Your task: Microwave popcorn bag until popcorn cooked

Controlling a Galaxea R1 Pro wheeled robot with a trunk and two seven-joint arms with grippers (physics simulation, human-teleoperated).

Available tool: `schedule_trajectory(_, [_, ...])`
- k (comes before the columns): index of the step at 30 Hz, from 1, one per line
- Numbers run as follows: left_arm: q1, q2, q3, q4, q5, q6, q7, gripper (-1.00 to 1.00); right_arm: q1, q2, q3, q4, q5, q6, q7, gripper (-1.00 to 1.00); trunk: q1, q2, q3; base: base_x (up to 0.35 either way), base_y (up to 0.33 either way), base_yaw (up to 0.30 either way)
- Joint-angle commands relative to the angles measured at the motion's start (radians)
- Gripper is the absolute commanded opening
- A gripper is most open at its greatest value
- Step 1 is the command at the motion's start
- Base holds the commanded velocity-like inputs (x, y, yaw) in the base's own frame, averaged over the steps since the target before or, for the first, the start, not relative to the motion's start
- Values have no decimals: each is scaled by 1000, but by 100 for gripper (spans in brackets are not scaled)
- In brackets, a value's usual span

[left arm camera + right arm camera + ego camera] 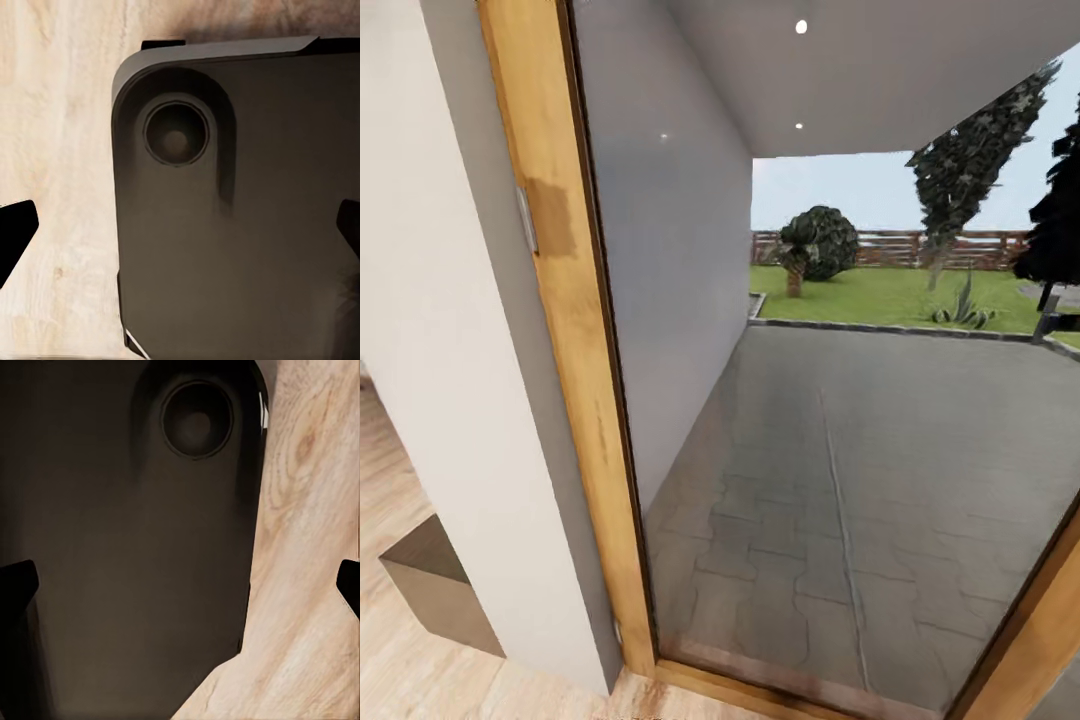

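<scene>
Wood-plank floor [400,640], white wall [450,400] on the left, and a big glass door in a wooden frame [575,330] dead ahead, looking out on a paved patio [880,470] and lawn [880,295]. No kitchen in sight: popcorn bag, microwave and countertop aren't visible, so the robot looks to be in transit. Both wrist cams look down at the robot's dark base [240,225] over the floor. Left gripper [180,229] and right gripper [180,585] fingertips sit wide apart, nothing held. Risks: driving on hits the glass or frame; turning tight clips the wall corner or the small brown box [435,585].
</scene>
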Motion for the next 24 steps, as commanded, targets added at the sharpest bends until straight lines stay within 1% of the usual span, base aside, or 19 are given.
schedule_trajectory(1, [0, 0, 0, 0, 0, -2, 0, 100, 0, 0, 1, 0, 1, -1, 0, 100, 0, 0, -1, 0, 0, 274])
schedule_trajectory(11, [0, 0, -1, 0, 0, -2, 0, 100, 0, 0, -3, 0, 0, -23, 0, 100, 0, 0, -1, 0, 0, 274])
schedule_trajectory(24, [0, 0, -2, 0, 0, -2, 0, 100, 0, 0, -4, 0, 0, -25, 0, 100, 0, 0, -1, 0, 0, 274])
